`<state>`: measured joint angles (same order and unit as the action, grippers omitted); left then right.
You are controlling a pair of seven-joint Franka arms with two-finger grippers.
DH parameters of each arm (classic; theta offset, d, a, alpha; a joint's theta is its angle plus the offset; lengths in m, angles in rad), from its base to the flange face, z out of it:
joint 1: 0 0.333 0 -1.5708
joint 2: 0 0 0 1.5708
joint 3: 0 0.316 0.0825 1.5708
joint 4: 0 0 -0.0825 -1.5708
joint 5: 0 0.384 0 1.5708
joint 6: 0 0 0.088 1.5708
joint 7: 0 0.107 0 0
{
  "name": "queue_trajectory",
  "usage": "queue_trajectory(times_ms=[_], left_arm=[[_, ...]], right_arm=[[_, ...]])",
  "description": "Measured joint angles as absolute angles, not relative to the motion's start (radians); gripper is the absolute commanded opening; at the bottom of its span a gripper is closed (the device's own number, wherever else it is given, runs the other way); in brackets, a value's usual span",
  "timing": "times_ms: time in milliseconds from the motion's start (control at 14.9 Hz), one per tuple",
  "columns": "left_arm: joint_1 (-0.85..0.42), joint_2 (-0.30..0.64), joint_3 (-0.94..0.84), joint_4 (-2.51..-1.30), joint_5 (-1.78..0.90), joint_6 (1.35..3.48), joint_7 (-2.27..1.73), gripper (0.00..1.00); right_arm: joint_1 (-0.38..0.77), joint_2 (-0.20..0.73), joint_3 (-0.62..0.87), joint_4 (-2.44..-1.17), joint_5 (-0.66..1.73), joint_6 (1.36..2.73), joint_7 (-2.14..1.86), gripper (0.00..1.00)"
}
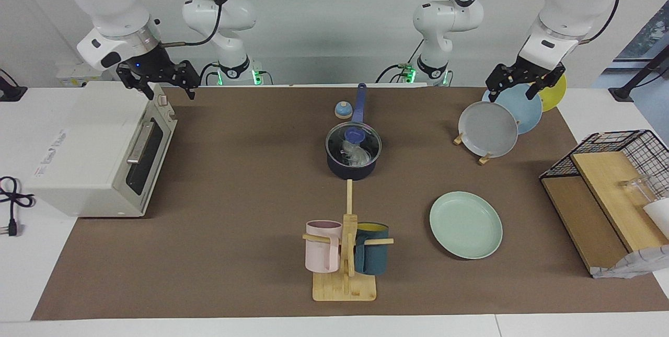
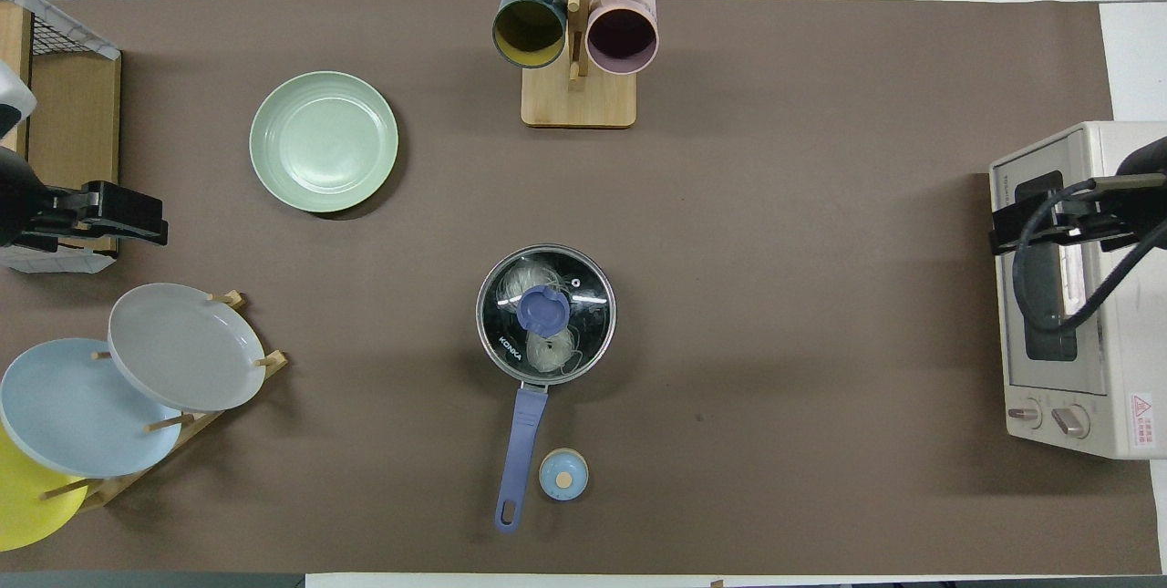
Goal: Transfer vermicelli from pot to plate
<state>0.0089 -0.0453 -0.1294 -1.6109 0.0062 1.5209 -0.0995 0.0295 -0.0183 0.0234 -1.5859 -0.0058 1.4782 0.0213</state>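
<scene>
The dark navy pot [image 1: 353,164] stands in the middle of the table under a glass lid [image 2: 545,313] with a blue knob, its long blue handle [image 2: 520,451] pointing toward the robots. The whitish vermicelli [image 1: 358,155] shows through the lid, also in the overhead view [image 2: 554,353]. The mint-green plate [image 1: 465,225] lies empty, farther from the robots and toward the left arm's end [image 2: 324,141]. My left gripper [image 1: 515,91] is open in the air near the plate rack [image 2: 137,214]. My right gripper [image 1: 166,89] is open over the toaster oven's top edge [image 2: 1012,228].
A toaster oven [image 1: 99,149] stands at the right arm's end. A rack [image 1: 485,159] holds grey, light blue and yellow plates. A mug tree [image 1: 345,253] with a pink and a teal mug stands farthest from the robots. A wire basket [image 1: 611,185] and a small blue bell [image 1: 343,110] are also there.
</scene>
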Motion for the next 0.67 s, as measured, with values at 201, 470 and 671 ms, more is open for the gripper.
queue_trajectory(times_ms=[201,470,671], left_arm=[[0.009,-0.045,-0.129,-1.611,0.006,1.521,-0.100,1.00],[0.009,-0.045,-0.129,-1.611,0.006,1.521,-0.100,1.00],[0.009,-0.045,-0.129,-1.611,0.006,1.521,-0.100,1.00]], right_arm=[[0.109,-0.018,0.033,-1.586,0.003,1.493,0.076,1.00],[0.230,-0.010,0.038,-1.587,0.047,1.537,0.261,1.00],[0.347,0.023,0.042,-1.586,0.065,1.600,0.423,1.00]])
